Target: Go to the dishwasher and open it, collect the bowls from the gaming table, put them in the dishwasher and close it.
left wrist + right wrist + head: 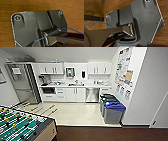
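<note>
dishwasher (92, 94) shut — under counter, bins (112, 110) nearby

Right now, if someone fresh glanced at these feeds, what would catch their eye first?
Probably the white kitchenette along the far wall, with the steel-fronted dishwasher shut under its counter. Next, the blue-lidded bin standing against the right wall, with a poster board above it. Nearest the camera, the foosball table fills the lower left corner, on the dark brown floor.

Dishwasher (92, 95): steel front, shut, under counter beside white cabinets.
</note>
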Robot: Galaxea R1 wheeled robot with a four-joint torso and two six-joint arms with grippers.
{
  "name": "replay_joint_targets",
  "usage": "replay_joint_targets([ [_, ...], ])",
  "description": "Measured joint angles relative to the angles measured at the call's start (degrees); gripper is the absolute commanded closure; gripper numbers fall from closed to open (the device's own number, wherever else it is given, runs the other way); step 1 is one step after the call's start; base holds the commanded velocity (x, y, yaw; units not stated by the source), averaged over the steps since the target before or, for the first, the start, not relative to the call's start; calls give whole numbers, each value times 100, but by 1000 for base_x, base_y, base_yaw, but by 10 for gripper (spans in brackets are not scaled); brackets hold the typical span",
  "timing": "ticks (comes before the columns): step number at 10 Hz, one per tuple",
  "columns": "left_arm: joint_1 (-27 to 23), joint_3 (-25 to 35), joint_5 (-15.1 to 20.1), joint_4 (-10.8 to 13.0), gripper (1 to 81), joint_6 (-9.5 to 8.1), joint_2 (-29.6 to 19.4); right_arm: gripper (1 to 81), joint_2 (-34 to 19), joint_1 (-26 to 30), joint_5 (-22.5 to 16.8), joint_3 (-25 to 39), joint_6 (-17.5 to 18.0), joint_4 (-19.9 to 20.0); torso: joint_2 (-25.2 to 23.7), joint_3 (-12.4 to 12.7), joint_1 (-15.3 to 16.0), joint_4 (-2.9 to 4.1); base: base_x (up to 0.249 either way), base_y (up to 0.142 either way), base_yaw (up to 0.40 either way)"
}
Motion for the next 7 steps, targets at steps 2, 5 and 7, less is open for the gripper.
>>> replay_joint_targets([
  [2,17,2,6,-2,10,0,-5,10,0,-11,-9,-11,0,0,0,0,-2,0,97,-68,0],
  [5,2,28,4,-2,10,0,-2,10,-18,5,-6,-22,-2,-2,0,0,0,0,97,0,0],
  [7,30,28,17,-4,10,0,-2,10,-18,-9,-17,-22,0,-2,0,0,-4,0,102,0,0],
])
